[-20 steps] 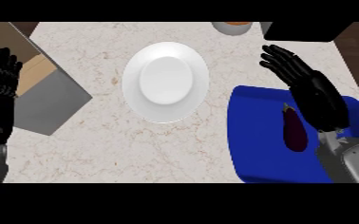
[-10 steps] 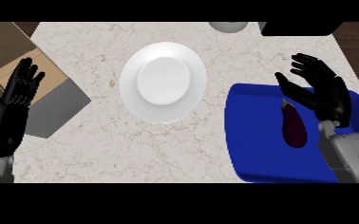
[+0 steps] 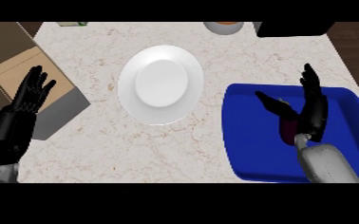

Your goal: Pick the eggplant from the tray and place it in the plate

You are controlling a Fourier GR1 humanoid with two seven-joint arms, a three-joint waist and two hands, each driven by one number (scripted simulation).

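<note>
We see a marble counter [image 3: 98, 142], a cup [image 3: 224, 27] at its far edge, black appliance [image 3: 294, 28] far right.

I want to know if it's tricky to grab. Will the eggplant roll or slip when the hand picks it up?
Probably a little. The eggplant looks long and rounded, so it may roll on the flat tray. Its dark skin looks smooth, so it could slip. The right hand hides most of it, open over it, so the rest is hard to judge.
</note>
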